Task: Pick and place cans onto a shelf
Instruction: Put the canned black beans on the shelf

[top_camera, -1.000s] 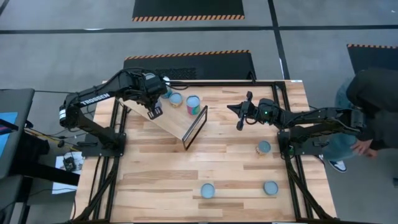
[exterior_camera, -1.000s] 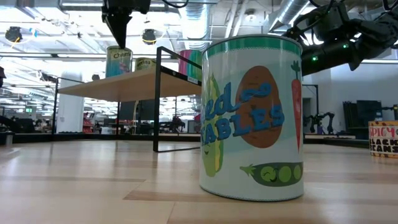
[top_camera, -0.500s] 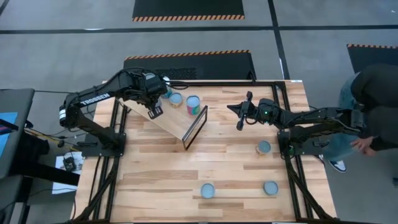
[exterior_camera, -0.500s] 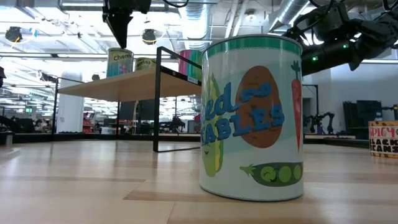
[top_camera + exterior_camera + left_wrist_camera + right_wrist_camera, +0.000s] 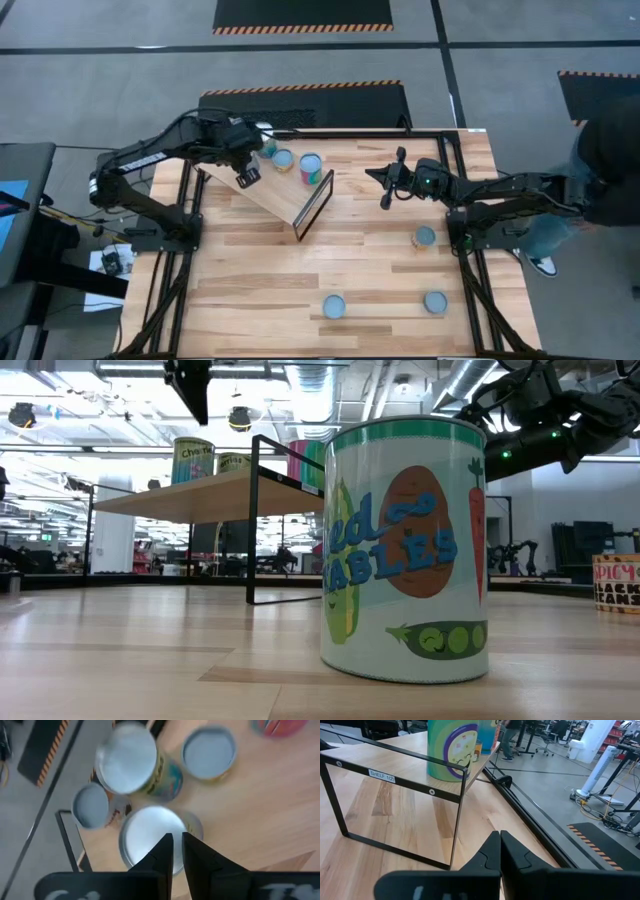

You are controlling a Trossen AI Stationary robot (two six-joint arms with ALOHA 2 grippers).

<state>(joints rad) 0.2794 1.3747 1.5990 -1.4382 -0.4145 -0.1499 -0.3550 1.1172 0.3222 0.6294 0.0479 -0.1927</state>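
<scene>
The light wood shelf (image 5: 272, 196) with its dark-framed end (image 5: 313, 212) slants across the table's far left. Cans stand on it (image 5: 283, 159) (image 5: 311, 167), and they show in the low view (image 5: 193, 460) too. My left gripper (image 5: 245, 178) is shut and empty above the shelf's cans; in its wrist view (image 5: 173, 851) a can top (image 5: 147, 836) lies right under the fingers, with others (image 5: 132, 764) (image 5: 208, 752) beyond. My right gripper (image 5: 384, 188) is shut and empty, in the air right of the shelf, pointing at its frame (image 5: 395, 776). Three cans (image 5: 424, 237) (image 5: 333, 306) (image 5: 434, 301) stand upright on the table.
The near can fills the low view (image 5: 405, 545); another shows at its right edge (image 5: 615, 582). A person (image 5: 610, 165) stands at the table's right side. The black frame rails (image 5: 470, 290) run along the table's edges. Bare planks lie between the shelf and the loose cans.
My left gripper has gone up, away from the cans on the shelf, staying shut. The person at the right has moved a little farther from the table. The cans have not moved.
</scene>
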